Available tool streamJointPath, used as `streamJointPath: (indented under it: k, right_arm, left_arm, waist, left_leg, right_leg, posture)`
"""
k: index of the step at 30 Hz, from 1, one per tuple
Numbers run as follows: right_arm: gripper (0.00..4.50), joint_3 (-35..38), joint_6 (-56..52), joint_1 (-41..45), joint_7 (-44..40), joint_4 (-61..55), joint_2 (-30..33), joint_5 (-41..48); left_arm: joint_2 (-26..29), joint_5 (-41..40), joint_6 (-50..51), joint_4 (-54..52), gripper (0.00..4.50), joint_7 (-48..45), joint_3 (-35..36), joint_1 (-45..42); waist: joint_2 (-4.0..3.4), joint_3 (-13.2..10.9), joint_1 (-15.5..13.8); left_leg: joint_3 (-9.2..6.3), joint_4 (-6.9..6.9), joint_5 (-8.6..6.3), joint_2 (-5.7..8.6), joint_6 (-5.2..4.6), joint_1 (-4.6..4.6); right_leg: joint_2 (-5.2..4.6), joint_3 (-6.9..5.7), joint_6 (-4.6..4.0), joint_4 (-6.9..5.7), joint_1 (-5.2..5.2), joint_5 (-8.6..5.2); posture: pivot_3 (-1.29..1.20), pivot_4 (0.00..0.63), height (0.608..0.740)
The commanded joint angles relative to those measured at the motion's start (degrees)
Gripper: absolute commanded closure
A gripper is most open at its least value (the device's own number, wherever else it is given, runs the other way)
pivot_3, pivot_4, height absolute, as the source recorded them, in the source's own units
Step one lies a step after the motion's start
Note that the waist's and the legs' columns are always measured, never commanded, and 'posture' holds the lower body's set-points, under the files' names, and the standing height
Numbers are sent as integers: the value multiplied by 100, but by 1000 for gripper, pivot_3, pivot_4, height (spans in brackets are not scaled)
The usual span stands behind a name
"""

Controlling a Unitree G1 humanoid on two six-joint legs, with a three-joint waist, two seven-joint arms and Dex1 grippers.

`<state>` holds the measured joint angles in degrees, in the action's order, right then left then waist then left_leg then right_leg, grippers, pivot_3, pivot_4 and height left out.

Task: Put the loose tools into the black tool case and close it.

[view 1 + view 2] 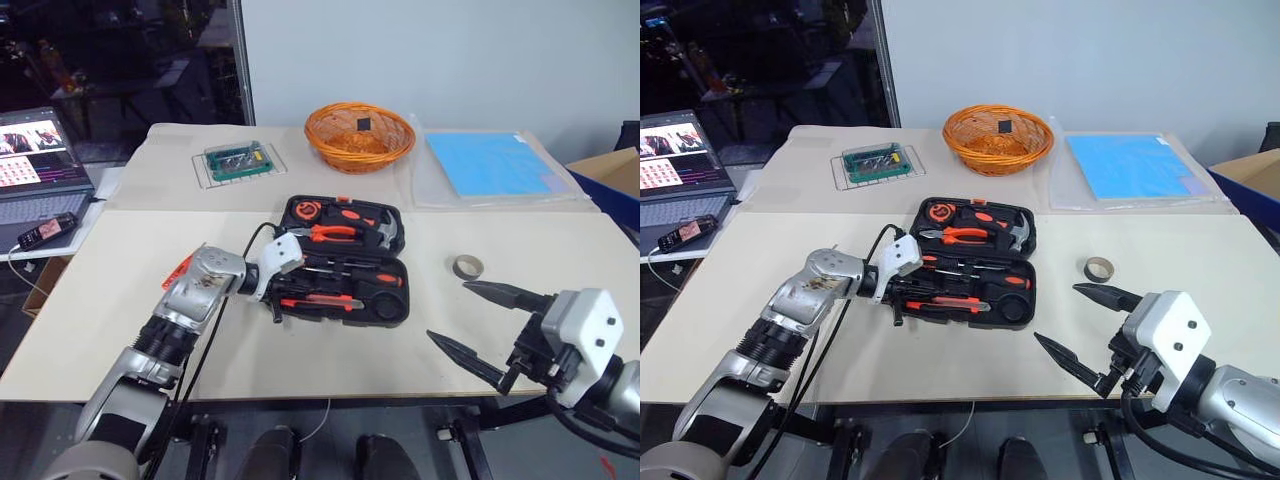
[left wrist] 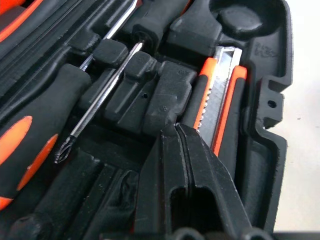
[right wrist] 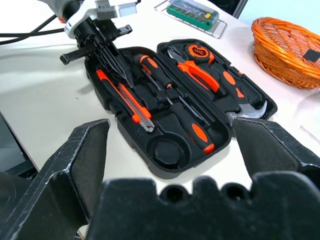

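Black tool case (image 1: 343, 262) lies open mid-table (image 1: 120, 290), tools in recesses. Left gripper (image 3: 122, 75) pinched closed, empty, tips over utility knife (image 2: 216, 97) in near half. Tape roll (image 1: 468, 266) loose, right of case. Right gripper (image 1: 487, 325) spread wide, empty, near front edge.

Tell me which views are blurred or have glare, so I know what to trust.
Head views: even light, sharp on the black tool case and tape roll; soft glare on the plastic sheet. Left wrist view: left hand soft in the foreground, screwdriver crisp. Right wrist view: right hand fingers blurred up close, utility knife clear.
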<state>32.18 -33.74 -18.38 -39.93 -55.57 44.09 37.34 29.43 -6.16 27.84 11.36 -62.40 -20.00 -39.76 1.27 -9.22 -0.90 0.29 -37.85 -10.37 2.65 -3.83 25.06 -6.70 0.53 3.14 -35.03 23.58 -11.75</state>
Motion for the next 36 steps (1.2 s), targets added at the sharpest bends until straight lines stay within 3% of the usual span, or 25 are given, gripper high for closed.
streamJointPath:
  k: [1,3,7,8,11,15,17,22,26,27,28,33,34,36]
  right_arm:
    - [0,11,118,120,2,-34,94,64]
    - [0,-67,136,178,-6,-1,103,49]
    - [0,-186,212,308,-84,83,86,79]
    - [0,-235,237,369,-102,126,81,93]
    - [0,-437,321,568,-188,296,88,55]
    - [0,-689,424,823,-290,542,128,-34]
    - [0,-767,466,910,-342,615,139,-42]
    - [0,-795,555,972,-442,618,140,20]
    - [0,-792,626,939,-479,465,110,98]
    - [0,-788,635,932,-481,449,109,107]
    - [0,-778,645,916,-486,443,109,103]
    - [0,-732,694,851,-507,425,114,71]
    - [0,-727,704,844,-508,425,117,71]
    - [0,-672,717,786,-494,419,108,64]
  left_arm:
    - [37,215,-8,30,4464,70,-162,254]
    - [-123,-182,-295,-136,4464,227,380,339]
    - [-418,-1217,447,-785,4464,1139,2052,370]
    - [-342,-1263,621,-883,3969,1425,2367,396]
    - [102,-1091,994,-966,3269,2024,2884,591]
    - [722,-871,1112,-440,1715,2223,3012,671]
    - [1042,-782,1091,109,1295,2085,2962,527]
    - [1698,-400,695,1383,1295,1421,2454,231]
    - [1841,-20,438,2155,1295,1257,2062,89]
    - [1837,37,397,2237,1813,1267,2021,70]
    - [1818,27,390,2265,1944,1246,2023,65]
    - [1729,-308,299,1911,3846,793,2206,263]
    - [1717,-349,248,1868,4054,757,2260,283]
    - [1615,-919,268,1342,4054,300,2557,210]
  waist:
    - [-2,1,9]
    - [-3,2,17]
    - [15,-14,20]
    - [22,-18,20]
    - [20,-16,59]
    - [17,-17,26]
    - [21,-19,-30]
    - [29,-23,-99]
    - [29,-23,-137]
    - [29,-23,-136]
    - [30,-23,-137]
    - [30,-23,-130]
    - [30,-23,-127]
    - [31,-23,-135]
  left_leg:
    - [0,0,0,-1,0,-12]
    - [0,4,-4,-4,4,-38]
    - [0,8,-5,-4,4,-26]
    - [-1,7,-5,-7,4,-12]
    - [4,6,-2,-12,1,10]
    - [13,7,-1,-13,-1,10]
    - [13,5,-3,-12,2,11]
    - [13,3,-6,-13,8,13]
    - [15,4,-10,-13,14,19]
    - [16,6,-11,-13,15,20]
    - [18,8,-12,-14,16,20]
    - [18,8,-13,-21,18,25]
    - [20,8,-13,-22,18,25]
    - [20,8,-13,-24,18,26]
  right_leg:
    - [-3,0,13,1,-13,-9]
    - [-26,1,36,4,-39,-26]
    - [-73,-32,36,2,-32,-24]
    - [-74,-46,33,2,-25,-19]
    - [-67,-90,31,-5,14,31]
    - [-27,-105,11,-8,34,37]
    - [-27,-115,12,-5,38,37]
    - [-32,-123,14,0,38,37]
    - [-45,-120,8,2,46,38]
    - [-54,-121,8,2,49,38]
    - [-73,-121,8,1,52,39]
    - [-79,-124,5,2,56,41]
    - [-81,-124,4,3,57,42]
    - [-83,-124,0,3,57,41]
  posture:
    - [0,150,740]
    - [0,150,740]
    - [0,150,740]
    - [0,150,740]
    - [0,150,740]
    - [0,150,740]
    - [0,150,740]
    - [0,150,740]
    - [0,150,740]
    - [0,150,740]
    - [0,150,740]
    - [0,150,740]
    - [0,150,740]
    - [0,150,740]
